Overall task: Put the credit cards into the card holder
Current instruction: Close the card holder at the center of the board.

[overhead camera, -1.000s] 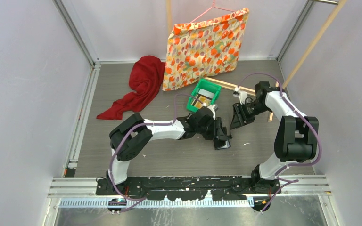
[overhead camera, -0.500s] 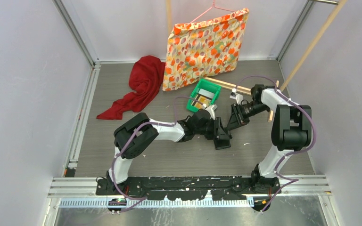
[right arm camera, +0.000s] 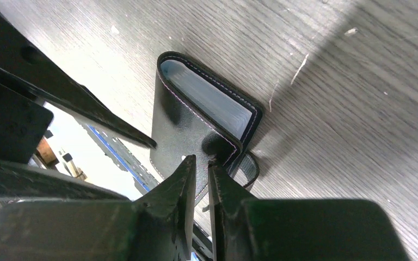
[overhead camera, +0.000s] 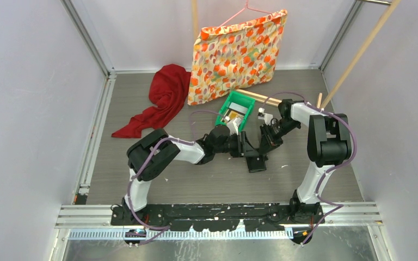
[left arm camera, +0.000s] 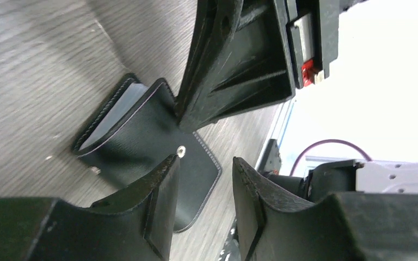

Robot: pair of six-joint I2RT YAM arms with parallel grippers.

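A: Checking the left gripper?
B: Parted about halfway, gripping nothing; hovering over the card holder, lying on the table just below it.
A: And the right gripper?
B: Nearly closed, tips at the card holder's cover edge; cannot tell whether pinching it.
A: Seeing the credit cards?
B: Lying in the green tray, just beyond the left gripper.

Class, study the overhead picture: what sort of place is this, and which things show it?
Probably a robot test cell: white-and-black left arm and right arm bolted to a black base rail, plain pale enclosing walls, and a loose red cloth as a prop.
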